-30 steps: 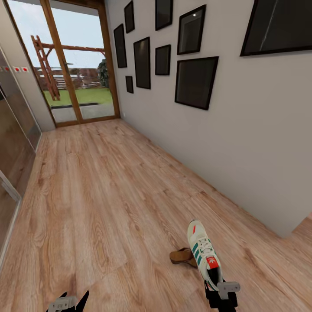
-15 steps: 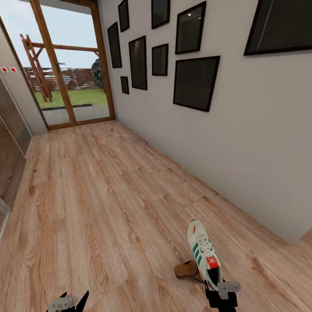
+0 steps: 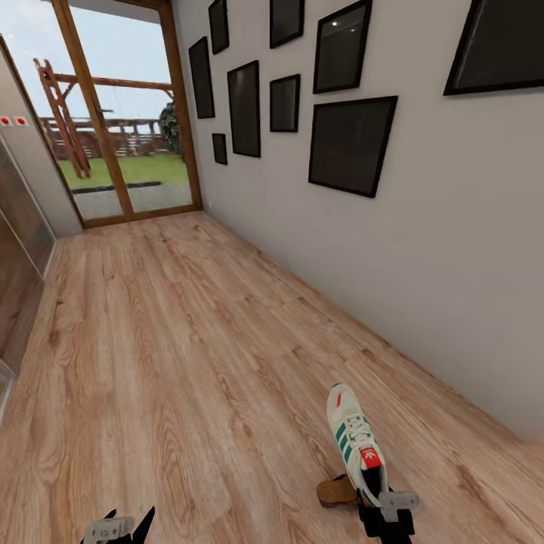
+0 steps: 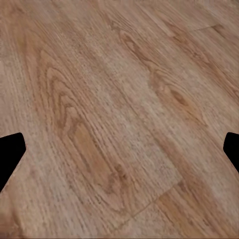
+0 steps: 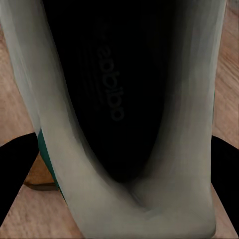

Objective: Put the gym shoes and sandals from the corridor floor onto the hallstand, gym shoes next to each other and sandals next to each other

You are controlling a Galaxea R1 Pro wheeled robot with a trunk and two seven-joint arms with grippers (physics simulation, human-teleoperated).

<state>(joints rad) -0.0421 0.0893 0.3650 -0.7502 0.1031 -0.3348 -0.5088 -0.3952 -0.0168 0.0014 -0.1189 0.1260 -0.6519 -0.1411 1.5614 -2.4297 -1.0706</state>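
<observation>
A white gym shoe (image 3: 353, 438) with green stripes hangs above the corridor floor (image 3: 189, 340), toe pointing away from me. My right gripper (image 3: 385, 515) is shut on its heel. The right wrist view looks into the gym shoe's dark opening (image 5: 119, 99), between the two black fingers. A brown sandal (image 3: 335, 491) lies on the floor beneath the shoe, mostly hidden by it. Low on the left side, my left gripper (image 3: 121, 525) is open and holds nothing. Through its wrist camera, the black fingertips (image 4: 10, 154) stand wide apart over bare planks. The hallstand is out of view.
A grey wall (image 3: 393, 257) with several black picture frames runs along the right. A glass door (image 3: 128, 128) with a wooden frame closes the far end. Dark panels (image 3: 19, 249) line the left side. Wood flooring stretches ahead between them.
The view has shifted, so the camera moved: the wall and the sandal slid right and down in the picture. The gym shoe stays in the right gripper, unchanged.
</observation>
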